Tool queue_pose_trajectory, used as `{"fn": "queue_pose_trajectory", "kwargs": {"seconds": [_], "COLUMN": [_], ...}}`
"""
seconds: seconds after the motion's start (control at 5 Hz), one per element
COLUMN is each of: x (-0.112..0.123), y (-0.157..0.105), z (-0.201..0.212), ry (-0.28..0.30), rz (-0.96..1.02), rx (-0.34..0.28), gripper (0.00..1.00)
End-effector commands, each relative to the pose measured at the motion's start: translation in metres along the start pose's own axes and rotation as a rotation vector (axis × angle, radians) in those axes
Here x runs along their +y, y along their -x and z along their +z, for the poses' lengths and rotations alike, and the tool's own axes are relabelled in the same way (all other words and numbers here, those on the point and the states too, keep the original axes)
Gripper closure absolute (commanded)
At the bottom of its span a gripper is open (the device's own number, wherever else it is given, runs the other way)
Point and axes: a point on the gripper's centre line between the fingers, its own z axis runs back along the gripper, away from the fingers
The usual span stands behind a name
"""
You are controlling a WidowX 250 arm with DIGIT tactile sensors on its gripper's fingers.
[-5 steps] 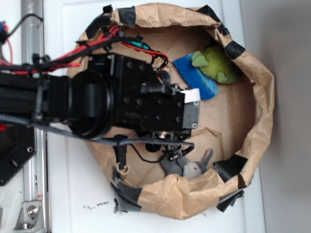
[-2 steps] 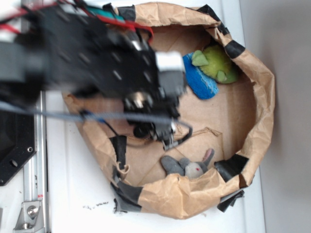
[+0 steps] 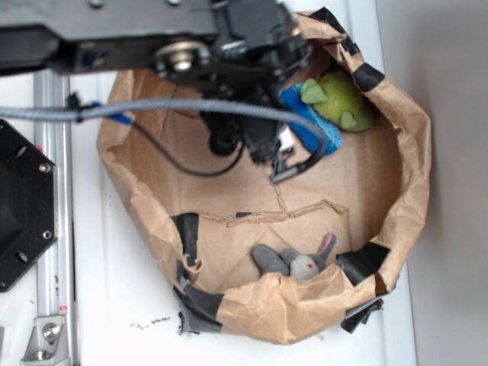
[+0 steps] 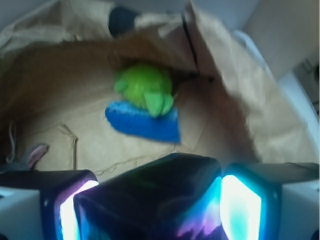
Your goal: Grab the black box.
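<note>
In the wrist view, the black box (image 4: 150, 200) is seen clamped between the two lit fingers (image 4: 240, 210) of the end effector (image 4: 150, 210); its glossy dark surface fills the lower middle of the picture and picks up blue and purple glints. The box is held clear of the paper floor below it. In the exterior view the box itself cannot be made out, as it is hidden among the dark parts of the end effector (image 3: 278, 149), which hangs over the upper middle of the brown paper nest (image 3: 412, 152). A grey cable (image 3: 191, 107) is looped across the arm (image 3: 114, 34).

Inside the nest, a blue sponge (image 3: 320, 126) lies just beside the end effector, and a green plush toy (image 3: 339, 99) rests partly on the sponge against the far wall. The same pair is seen ahead in the wrist view, the toy (image 4: 145, 90) on top of the sponge (image 4: 145, 125). A grey plush mouse (image 3: 297, 261) lies near the lower rim. Black tape patches (image 3: 366, 263) are stuck on the paper. The nest sits on a white desk (image 3: 122, 305), with a black hexagonal plate (image 3: 23, 206) at the left edge.
</note>
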Motion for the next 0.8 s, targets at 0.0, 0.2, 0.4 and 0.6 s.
{"fn": "queue_pose_trajectory", "kwargs": {"seconds": [0.0,0.2,0.4,0.6], "x": [-0.043,-0.056,-0.060,-0.061], "y": [-0.015,-0.011,-0.008,-0.006], "z": [0.029,0.036,0.035,0.033], "ry": [0.112,0.161,0.180,0.137], "rz": [-0.145,-0.151,-0.109,-0.121], "rx": [0.030,0.115,0.194,0.170], "gripper": [1.00,1.00,1.00,1.00]}}
